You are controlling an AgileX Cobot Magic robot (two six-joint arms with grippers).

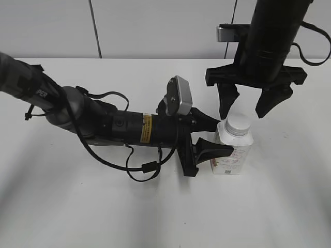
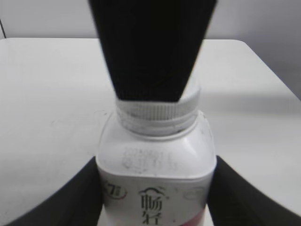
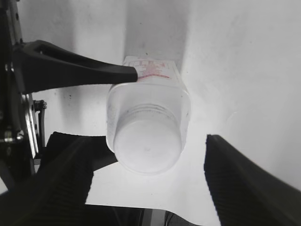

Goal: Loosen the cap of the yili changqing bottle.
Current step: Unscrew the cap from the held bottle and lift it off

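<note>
The yili changqing bottle (image 1: 235, 150) stands upright on the white table, white with a red-pink label. Its white ribbed cap (image 1: 239, 124) sits on the neck. My left gripper (image 1: 226, 137) comes in from the left and is shut on the bottle's body, one finger on each side. In the left wrist view the bottle (image 2: 155, 174) fills the gap between the fingers (image 2: 70, 200), below the cap (image 2: 157, 115). My right gripper (image 1: 243, 113) hangs open just above the cap. In the right wrist view its fingers (image 3: 249, 183) flank the cap (image 3: 146, 143) without touching it.
The white table (image 1: 77, 206) stretches left and forward of the bottle. My left arm (image 1: 103, 124) lies low across the table's middle with a loose cable loop (image 1: 147, 168). A grey wall rises behind the table's far edge.
</note>
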